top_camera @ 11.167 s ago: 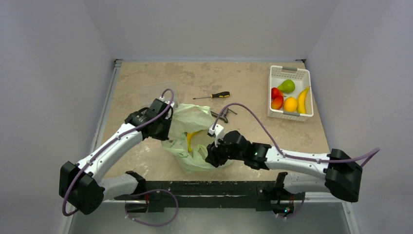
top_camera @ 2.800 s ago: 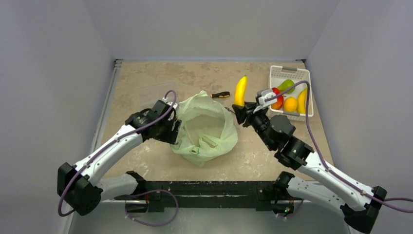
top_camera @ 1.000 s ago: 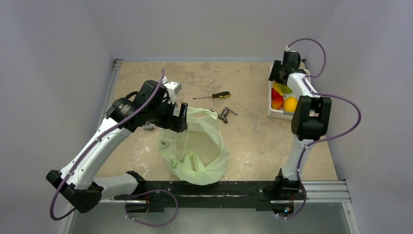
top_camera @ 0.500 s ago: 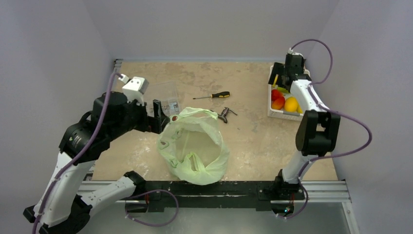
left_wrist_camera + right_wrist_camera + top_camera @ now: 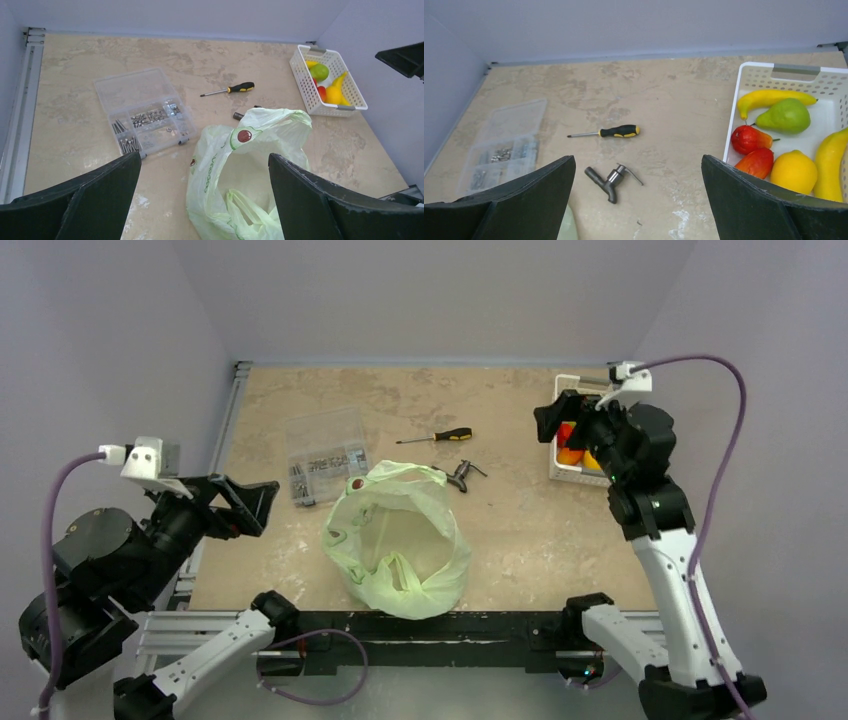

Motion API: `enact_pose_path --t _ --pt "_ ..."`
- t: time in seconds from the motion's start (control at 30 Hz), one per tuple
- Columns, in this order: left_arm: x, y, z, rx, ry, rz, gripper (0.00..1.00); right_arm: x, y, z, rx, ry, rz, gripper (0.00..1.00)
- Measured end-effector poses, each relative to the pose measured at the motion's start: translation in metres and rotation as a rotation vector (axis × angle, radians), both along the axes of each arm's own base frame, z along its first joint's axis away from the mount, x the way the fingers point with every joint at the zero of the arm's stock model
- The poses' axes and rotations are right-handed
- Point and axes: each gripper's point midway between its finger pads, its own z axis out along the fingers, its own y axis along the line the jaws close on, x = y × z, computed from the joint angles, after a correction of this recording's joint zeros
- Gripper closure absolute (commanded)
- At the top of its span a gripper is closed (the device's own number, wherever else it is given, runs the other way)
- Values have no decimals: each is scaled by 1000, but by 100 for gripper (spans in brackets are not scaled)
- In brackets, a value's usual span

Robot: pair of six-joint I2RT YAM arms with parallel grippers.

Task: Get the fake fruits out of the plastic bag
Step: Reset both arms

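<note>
Left pincer (image 5: 204, 157) and right pincer (image 5: 638, 160) both gape wide, empty, well clear of the bag (image 5: 395, 585). It looks feather-light and floppy; pinch its rim, I'd say.

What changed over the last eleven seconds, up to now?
The right gripper lifted the banana out of the plastic bag, dropped it in the white basket and opened. The left gripper released the bag and pulled back left, open. The screwdriver and basket stayed put.

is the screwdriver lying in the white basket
No, the screwdriver lies on the table, well left of the basket.
</note>
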Motion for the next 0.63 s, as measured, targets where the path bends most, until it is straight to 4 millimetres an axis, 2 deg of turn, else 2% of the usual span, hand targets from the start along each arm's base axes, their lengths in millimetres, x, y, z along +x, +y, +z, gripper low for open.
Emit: enact_pose_path --t 0.17,0.4,0.5,0.63 --pt "-11 13 11 -57 -58 32 0 -50 -10 47 78 -146 -28 1" --pt "-12 22 15 -88 -74 77 0 -111 -50 90 128 -336 -195 1" --pt "-11 22 14 -98 -70 86 0 -124 -65 97 139 -379 -264 1" --pt "-7 21 13 -102 -58 102 0 -123 -74 95 126 -371 -315 1"
